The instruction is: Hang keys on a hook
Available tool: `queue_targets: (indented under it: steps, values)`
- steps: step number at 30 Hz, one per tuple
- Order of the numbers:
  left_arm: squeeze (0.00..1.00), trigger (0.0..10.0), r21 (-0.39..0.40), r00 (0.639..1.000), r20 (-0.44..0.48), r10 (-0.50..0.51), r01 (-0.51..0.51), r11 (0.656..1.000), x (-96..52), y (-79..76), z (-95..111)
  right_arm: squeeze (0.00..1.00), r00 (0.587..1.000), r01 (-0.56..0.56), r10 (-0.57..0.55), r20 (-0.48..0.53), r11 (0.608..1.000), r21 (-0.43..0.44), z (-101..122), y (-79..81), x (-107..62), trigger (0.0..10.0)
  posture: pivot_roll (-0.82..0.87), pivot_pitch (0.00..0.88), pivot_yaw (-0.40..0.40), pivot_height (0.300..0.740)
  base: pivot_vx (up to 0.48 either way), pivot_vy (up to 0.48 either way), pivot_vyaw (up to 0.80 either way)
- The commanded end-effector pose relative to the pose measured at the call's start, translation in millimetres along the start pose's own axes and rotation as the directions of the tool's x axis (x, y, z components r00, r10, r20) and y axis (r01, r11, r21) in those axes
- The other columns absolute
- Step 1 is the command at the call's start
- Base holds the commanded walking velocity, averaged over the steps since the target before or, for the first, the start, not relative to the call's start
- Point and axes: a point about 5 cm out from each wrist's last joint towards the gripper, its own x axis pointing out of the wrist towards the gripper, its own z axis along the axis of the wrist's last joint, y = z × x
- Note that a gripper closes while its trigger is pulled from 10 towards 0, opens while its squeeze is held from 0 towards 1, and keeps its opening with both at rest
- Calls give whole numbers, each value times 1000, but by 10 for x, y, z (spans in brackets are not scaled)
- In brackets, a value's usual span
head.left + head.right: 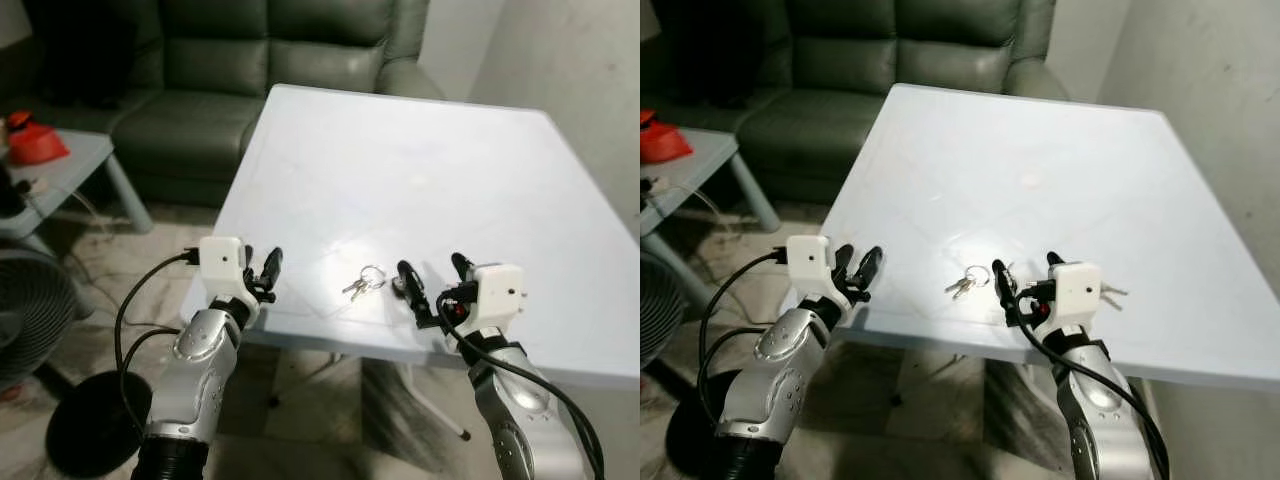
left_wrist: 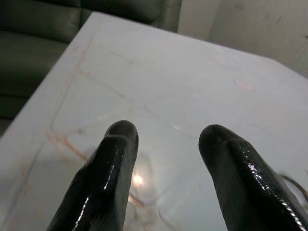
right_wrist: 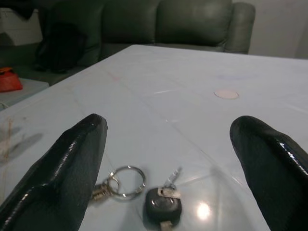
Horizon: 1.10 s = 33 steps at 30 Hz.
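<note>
A white desk (image 1: 420, 150) stands before a dark green sofa (image 1: 250, 60). The keys (image 1: 363, 283), a small bunch on a metal ring, lie flat on the desk near its front edge, about midway between the two arms. The right wrist view shows the ring (image 3: 126, 182) with keys beside a black fob (image 3: 162, 206), all resting on the desk surface.

The right gripper (image 1: 432, 280) hovers over the front edge just beside the keys, its fingers (image 3: 72, 168) spread wide apart and holding nothing; the keys lie between them in the wrist view, not touched. The left gripper (image 1: 262, 272) sits at the front left corner of the desk, fingers (image 2: 106, 178) parted and empty, well apart from the keys.

A low grey side table (image 1: 60, 170) with a red object (image 1: 32, 142) stands off the desk's left edge, and a fan (image 1: 30, 310) stands on the floor nearby.
</note>
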Motion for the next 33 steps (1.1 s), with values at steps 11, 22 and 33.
queue_targets:
  steps: [11,22,33]
  values:
    - [0,10000,98,994,-3,-112,112,989,-80,-106,-33,0,995,-46,38,-96,996,-75,-3,201,220,10000,-57,58,-36,740,0,0,0]
    - [0,10000,141,986,-21,-168,169,975,-189,-224,-65,0,979,31,-39,-200,999,-43,-62,359,466,10000,-34,136,-45,740,0,0,0]
    - [0,10000,134,987,-26,-156,158,978,-256,-225,-51,0,961,152,-144,-236,988,16,-124,449,537,10000,-20,176,-38,740,0,0,0]
